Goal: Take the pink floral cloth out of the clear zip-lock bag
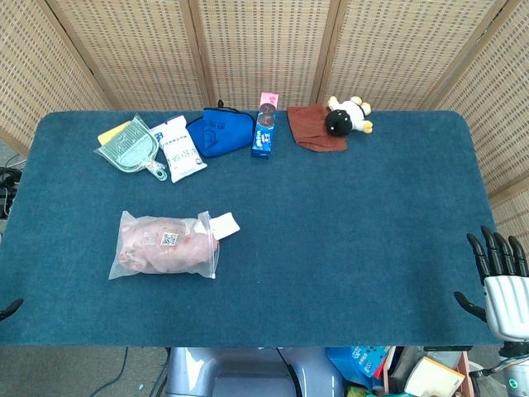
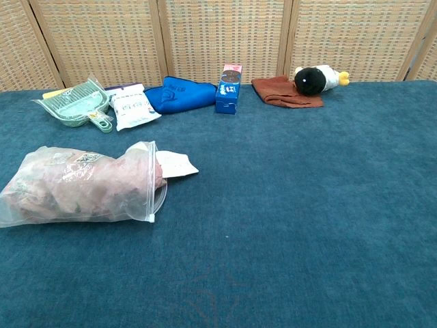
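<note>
The clear zip-lock bag (image 1: 165, 245) lies flat on the left half of the blue table, and the pink floral cloth (image 1: 157, 248) is bunched inside it. In the chest view the bag (image 2: 82, 184) has its zip mouth facing right, with a white card (image 2: 174, 165) sticking out of it. My right hand (image 1: 500, 277) hovers at the table's front right corner, far from the bag, fingers apart and holding nothing. Only a dark tip of my left hand (image 1: 10, 309) shows at the left edge, so I cannot read its state. No hand appears in the chest view.
Along the back edge sit a green dustpan (image 1: 128, 149), a white packet (image 1: 180, 149), a blue cloth (image 1: 221, 132), a blue box (image 1: 264, 134), a rust-brown cloth (image 1: 312, 128) and a black-and-white plush toy (image 1: 347, 116). Wicker screens stand behind the table.
</note>
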Robot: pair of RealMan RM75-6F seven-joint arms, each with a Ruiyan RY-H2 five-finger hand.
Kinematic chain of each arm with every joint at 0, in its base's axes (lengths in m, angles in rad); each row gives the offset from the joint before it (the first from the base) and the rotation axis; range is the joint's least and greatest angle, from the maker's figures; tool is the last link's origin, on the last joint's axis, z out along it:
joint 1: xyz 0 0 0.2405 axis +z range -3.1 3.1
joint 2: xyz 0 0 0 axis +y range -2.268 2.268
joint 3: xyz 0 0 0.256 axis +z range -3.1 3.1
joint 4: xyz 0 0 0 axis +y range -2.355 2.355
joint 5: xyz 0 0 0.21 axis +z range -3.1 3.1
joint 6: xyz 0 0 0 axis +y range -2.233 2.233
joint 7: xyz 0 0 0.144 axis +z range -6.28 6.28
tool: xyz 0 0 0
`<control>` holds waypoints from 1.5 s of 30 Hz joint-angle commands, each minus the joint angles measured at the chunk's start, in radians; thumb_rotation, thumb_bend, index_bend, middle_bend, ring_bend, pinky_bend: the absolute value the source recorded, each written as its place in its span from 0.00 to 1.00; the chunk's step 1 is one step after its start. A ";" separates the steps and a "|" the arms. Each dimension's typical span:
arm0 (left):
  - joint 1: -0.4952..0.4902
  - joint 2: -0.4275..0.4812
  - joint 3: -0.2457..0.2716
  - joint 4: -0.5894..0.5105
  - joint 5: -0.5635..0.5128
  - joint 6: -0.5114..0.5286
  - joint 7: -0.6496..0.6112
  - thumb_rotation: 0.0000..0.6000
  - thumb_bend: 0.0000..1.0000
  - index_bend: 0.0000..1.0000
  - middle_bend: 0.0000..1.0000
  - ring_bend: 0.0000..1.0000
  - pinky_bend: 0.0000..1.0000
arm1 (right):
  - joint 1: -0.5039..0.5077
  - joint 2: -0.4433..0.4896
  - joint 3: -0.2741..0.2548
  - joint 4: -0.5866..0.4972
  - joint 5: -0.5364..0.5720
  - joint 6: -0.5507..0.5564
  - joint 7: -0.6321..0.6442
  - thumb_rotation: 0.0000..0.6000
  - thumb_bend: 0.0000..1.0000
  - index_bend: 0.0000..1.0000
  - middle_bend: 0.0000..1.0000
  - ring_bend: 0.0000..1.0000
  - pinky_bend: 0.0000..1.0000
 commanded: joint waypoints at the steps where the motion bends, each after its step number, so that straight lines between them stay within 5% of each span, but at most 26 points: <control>1: 0.001 0.001 0.000 0.000 -0.002 -0.002 -0.001 1.00 0.13 0.00 0.00 0.00 0.00 | 0.000 0.003 0.000 0.001 -0.002 -0.002 0.008 1.00 0.00 0.00 0.00 0.00 0.00; 12: -0.051 0.001 0.003 0.031 0.032 -0.076 -0.070 1.00 0.13 0.00 0.00 0.00 0.00 | 0.000 0.020 -0.003 -0.001 -0.007 -0.012 0.038 1.00 0.00 0.00 0.00 0.00 0.00; 20: -0.256 -0.091 -0.028 0.134 0.095 -0.308 -0.132 1.00 0.13 0.00 0.00 0.00 0.00 | 0.003 0.025 0.001 -0.006 0.000 -0.023 0.046 1.00 0.00 0.00 0.00 0.00 0.00; 33: -0.462 -0.227 -0.053 0.136 -0.007 -0.635 0.077 1.00 0.12 0.00 0.00 0.00 0.00 | 0.007 0.029 0.012 -0.004 0.025 -0.041 0.063 1.00 0.00 0.00 0.00 0.00 0.00; 45: -0.545 -0.319 -0.073 0.199 -0.144 -0.772 0.183 1.00 0.12 0.00 0.00 0.00 0.00 | 0.012 0.028 0.018 0.002 0.042 -0.059 0.071 1.00 0.00 0.00 0.00 0.00 0.00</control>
